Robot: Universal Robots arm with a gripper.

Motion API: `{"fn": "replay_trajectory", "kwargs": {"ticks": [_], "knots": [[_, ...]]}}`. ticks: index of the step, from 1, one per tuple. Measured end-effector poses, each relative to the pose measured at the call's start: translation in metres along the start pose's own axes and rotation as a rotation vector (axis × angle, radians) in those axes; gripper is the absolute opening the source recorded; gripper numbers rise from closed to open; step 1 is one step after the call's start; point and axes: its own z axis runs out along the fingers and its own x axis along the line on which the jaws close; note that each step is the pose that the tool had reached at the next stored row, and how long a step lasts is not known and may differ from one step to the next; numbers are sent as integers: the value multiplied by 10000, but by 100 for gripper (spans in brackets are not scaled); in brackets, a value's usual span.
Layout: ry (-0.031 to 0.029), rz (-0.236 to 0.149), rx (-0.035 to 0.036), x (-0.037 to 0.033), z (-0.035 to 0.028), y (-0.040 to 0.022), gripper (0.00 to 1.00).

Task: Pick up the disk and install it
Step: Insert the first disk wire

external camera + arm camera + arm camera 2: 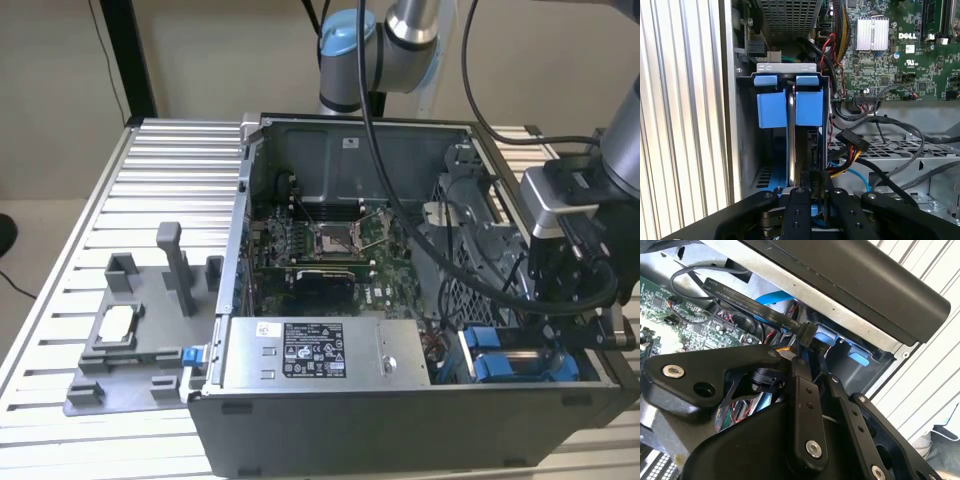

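The disk [791, 135] edge-on, black metal gripper [810, 200] fingers beside its thin silver edge, down in the drive bay at the open computer case's [400, 420] front corner, on the exterior view's right. Blue plastic carrier tabs [785, 107] flanking the drive, smooth and blocky, inside a grey sheet-metal cage. Crowded by black, red and yellow cables [855, 145] just beside the bay, plus a flat black data cable [755, 310] with small white print reading SATA and more. Green motherboard [330, 250] beyond; ribbed aluminium table [160, 180] under everything; grey plastic fixture [130, 340] well apart
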Motion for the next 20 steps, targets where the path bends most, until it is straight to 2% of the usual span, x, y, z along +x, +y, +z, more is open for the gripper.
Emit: {"fn": "replay_trajectory", "kwargs": {"ticks": [1, 3, 5, 6, 10, 12, 15, 17, 18, 20], "knots": [[-5, 1, 0, 0, 1, 0, 100], [-25, 0, 0, -2, 8, 0, 100], [-24, 2, 0, -3, -26, -2, 100], [-8, 3, 1, -4, -70, -3, 100], [-10, 8, 0, -13, -231, -10, 100], [-22, 12, -1, -16, -289, -12, 100], [-58, 13, 11, -17, -308, -14, 100], [-58, 12, 14, -17, -308, -14, 100], [-57, 13, 14, -17, -308, -13, 0], [-55, 13, 15, -17, -309, -13, 0]]}}
